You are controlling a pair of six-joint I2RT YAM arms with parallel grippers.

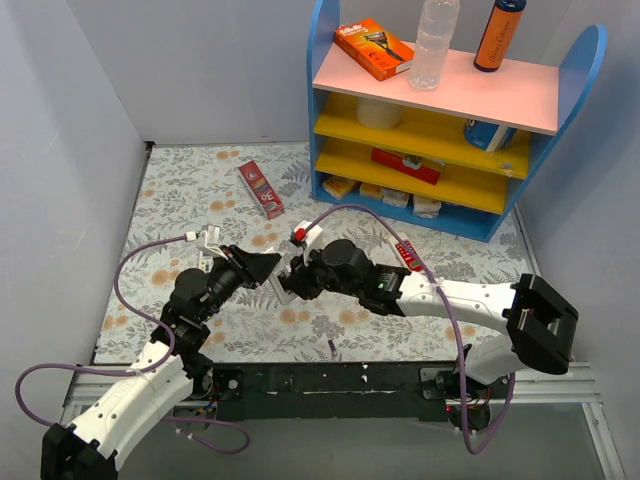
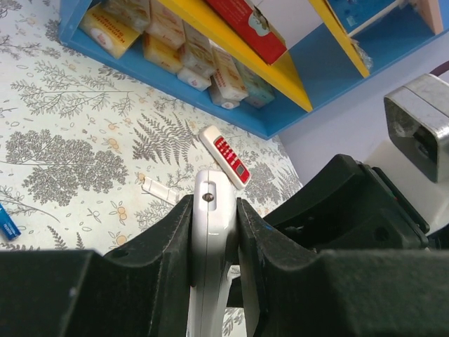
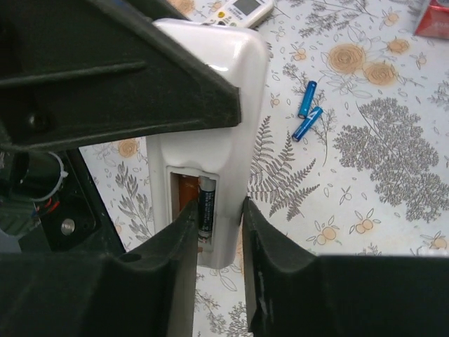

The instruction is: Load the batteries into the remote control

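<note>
While the left gripper (image 2: 212, 209) was clenched on the slim white plastic remote control (image 3: 210, 91), its two black fingers (image 2: 168, 232) pressing the front and back faces, the device hung above the floral tablecloth (image 1: 180, 190) near the middle of the table, between the two arms. Its back faced the right wrist camera, with the battery bay uncovered. One black cylindrical battery (image 3: 205, 207) sat lengthwise in the right-hand slot of that bay, and the slot beside it showed only a brownish floor. The right gripper (image 3: 219, 210) sat close against the lower end of the remote with its jaws parted by a narrow gap. The battery's lower end showed in that gap, neither finger was seen pinching it, and the gripper held nothing visible.

On the cloth beyond, two slim blue cylinders (image 3: 306, 98) lay just beside each other, roughly parallel. A second white remote with a pale screen (image 3: 242, 8) lay farther off, mostly cut off by the frame edge. In the left wrist view a narrow remote with a red face (image 2: 224, 156) lay flat near the foot of the blue shelf unit with yellow and pink boards (image 1: 318, 100), and a thin white strip (image 2: 160, 189) lay near it. A small red carton (image 1: 261, 188) lay on the cloth to the left of the shelf.
</note>
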